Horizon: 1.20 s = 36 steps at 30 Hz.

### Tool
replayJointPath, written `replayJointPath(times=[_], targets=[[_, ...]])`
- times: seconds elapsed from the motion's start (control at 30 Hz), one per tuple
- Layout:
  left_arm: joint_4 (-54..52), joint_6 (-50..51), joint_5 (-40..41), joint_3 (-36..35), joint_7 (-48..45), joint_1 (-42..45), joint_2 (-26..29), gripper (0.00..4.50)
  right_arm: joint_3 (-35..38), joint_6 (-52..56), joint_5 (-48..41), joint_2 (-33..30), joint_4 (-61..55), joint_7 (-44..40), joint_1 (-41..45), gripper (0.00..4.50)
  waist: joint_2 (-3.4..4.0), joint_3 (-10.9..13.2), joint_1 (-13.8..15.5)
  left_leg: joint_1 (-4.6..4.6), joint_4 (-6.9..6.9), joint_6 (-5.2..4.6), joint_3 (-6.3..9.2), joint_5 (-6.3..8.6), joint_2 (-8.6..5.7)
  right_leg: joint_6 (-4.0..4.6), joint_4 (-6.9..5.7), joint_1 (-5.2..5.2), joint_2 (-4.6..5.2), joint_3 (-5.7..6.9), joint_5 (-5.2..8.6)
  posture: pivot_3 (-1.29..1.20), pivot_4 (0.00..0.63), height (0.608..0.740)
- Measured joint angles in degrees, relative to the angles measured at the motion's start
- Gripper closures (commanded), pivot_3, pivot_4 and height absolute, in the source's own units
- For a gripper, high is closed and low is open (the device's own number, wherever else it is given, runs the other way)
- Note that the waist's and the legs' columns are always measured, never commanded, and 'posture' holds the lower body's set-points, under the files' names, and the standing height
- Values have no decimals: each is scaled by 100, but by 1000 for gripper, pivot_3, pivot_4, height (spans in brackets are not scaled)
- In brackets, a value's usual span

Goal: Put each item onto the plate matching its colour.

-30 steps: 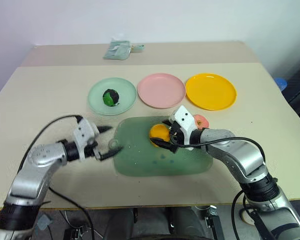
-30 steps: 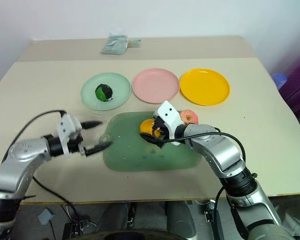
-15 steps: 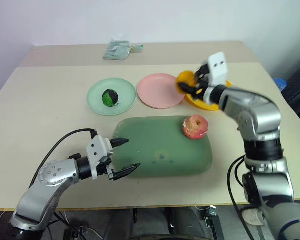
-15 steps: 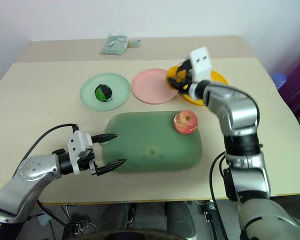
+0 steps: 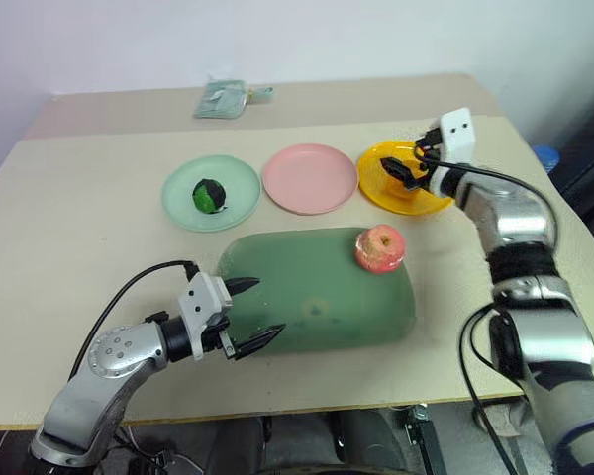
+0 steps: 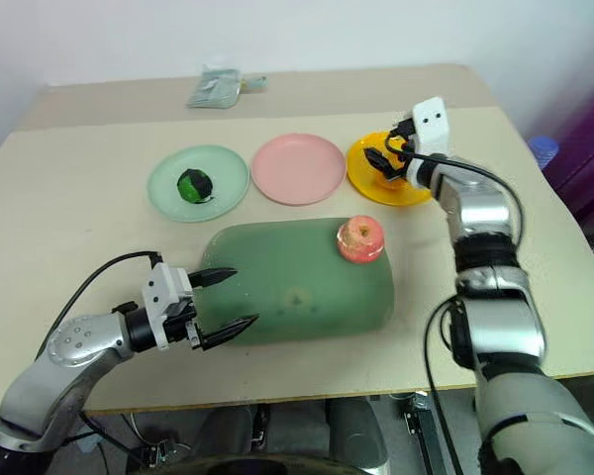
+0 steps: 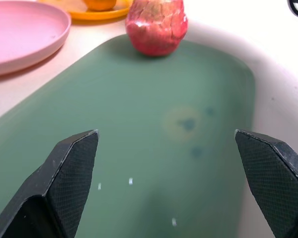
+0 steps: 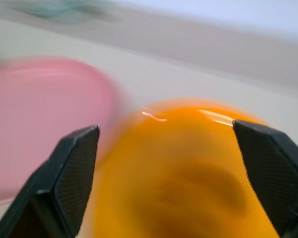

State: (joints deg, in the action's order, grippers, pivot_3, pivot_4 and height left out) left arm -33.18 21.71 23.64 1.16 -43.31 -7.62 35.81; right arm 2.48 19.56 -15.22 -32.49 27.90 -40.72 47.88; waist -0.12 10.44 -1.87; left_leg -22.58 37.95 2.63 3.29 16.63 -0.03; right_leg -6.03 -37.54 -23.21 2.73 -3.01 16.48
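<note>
The pink-red apple [image 5: 380, 247] stands upright on the far right corner of the green cutting mat [image 5: 317, 302], its stem dimple facing up; in the left wrist view its long axis runs vertical, and the skin shows a crackled pattern that the head views do not give. The dark green fruit [image 5: 209, 195] rests on the mint green plate [image 5: 183, 203], roundish, with no clear direction to it. The pink plate [image 5: 310, 178] lies between that plate and the yellow plate [image 5: 384, 188], all three in a row on the desk [image 5: 79, 237] beyond the mat.

The orange-yellow fruit [image 7: 100, 4] sits on the yellow plate (only its lower edge shows in the left wrist view; in the head views the right gripper [image 5: 408, 168] covers most of it). That gripper's fingers stand wide apart above the yellow plate and hold nothing. The right wrist view is blurred, showing orange between the fingers [image 8: 72, 168] and pink beside it.

The left gripper [image 5: 252, 311] hovers at the near left edge of the mat, its fingers spread wide and empty, pointing toward the apple.

A small greenish packet [image 5: 221, 98] lies at the far edge of the desk; no writing on it can be read.
</note>
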Motion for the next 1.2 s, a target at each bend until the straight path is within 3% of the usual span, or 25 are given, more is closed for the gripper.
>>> replayJointPath(times=[0.07, 0.17, 0.33, 0.5, 0.7, 0.8, 0.9, 1.2], targets=[[2, -21, -22, -29, 55, 29, -35, 0, 11, 339, -466, -469, -1383, -808, -948, 21, -1, -1, 105, 1, 4, -1, 4, 1, -1, 0, 4, 10, 4, 3, 0, 0, 150, 740], [138, -88, -52, -105, 163, 100, -119, 0, -66, 758, -712, -917, -2349, -1432, -1946, 21, 1, -1, 121, 21, 11, -2, 3, 1, -4, -1, 8, 34, 9, 5, -1, 0, 150, 740], [337, -186, -67, -138, 160, 223, -118, 0, -145, 967, -633, -1059, -2650, -1478, -2204, 21, 5, -8, 63, 59, 9, -2, -3, 1, -5, 1, 6, 60, -10, 1, 0, 0, 150, 740], [433, -238, -86, -163, 179, 284, -122, 0, -145, 1085, -649, -765, -2644, -1301, -2113, 2153, -2, -13, 71, 59, 7, -2, -1, 1, -4, 1, 6, 63, -8, 1, 0, 0, 150, 740], [609, -341, -98, -408, 225, 57, -129, 0, -82, 1456, -846, -526, -2657, -1067, -1990, 2153, -2, -11, 101, 40, 8, -2, 3, 1, -4, 1, 7, 48, -3, 2, 0, 0, 150, 740], [617, -370, -112, -474, 227, 46, -126, 0, 43, 1525, -987, -465, -2656, -1044, -1984, 1427, 1, -9, 122, 34, 8, -2, 5, 1, -4, 1, 7, 45, 3, 3, 0, 0, 150, 740], [612, -369, -112, -480, 227, 46, -126, 0, 253, 1638, -1196, -491, -2744, -1112, -1988, 50, 2, -8, 112, 33, 8, -2, 4, 1, -5, 1, 8, 43, 3, 4, 0, 0, 150, 740], [595, -336, -103, -474, 203, 68, -115, 0, -93, 1566, -903, -632, -3102, -1095, -2336, 50, 2, -8, 103, 33, 7, -2, 3, 1, -7, 1, 9, 42, -2, 4, 0, 0, 150, 740]])
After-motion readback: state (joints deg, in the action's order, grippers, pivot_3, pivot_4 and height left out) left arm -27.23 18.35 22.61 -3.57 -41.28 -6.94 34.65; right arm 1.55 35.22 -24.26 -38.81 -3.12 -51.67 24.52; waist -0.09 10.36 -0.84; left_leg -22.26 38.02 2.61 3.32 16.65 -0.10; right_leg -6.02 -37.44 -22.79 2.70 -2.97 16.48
